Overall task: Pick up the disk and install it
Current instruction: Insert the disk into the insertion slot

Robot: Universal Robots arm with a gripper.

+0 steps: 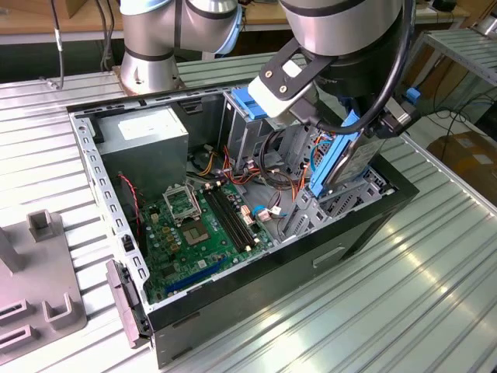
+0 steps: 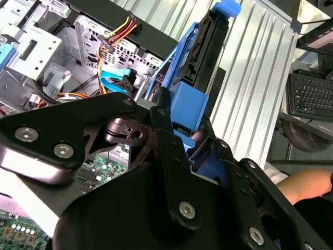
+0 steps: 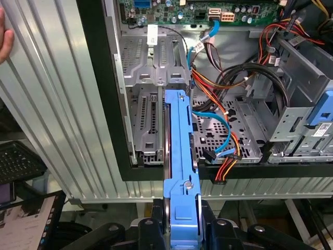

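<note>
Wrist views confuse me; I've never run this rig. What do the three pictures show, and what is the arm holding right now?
The exterior view comes from a camera off the machine: a grey robot arm reaches over an open computer case lying on a ribbed metal table. Inside are the green motherboard and a grey power-supply box. Both wrist views come from cameras riding on the arm, looking along its gripper. Its black fingers are shut on the disk, the dark drive with blue side rails, held on edge over the case's metal drive bays. Whether it has entered a bay I cannot tell.
</note>
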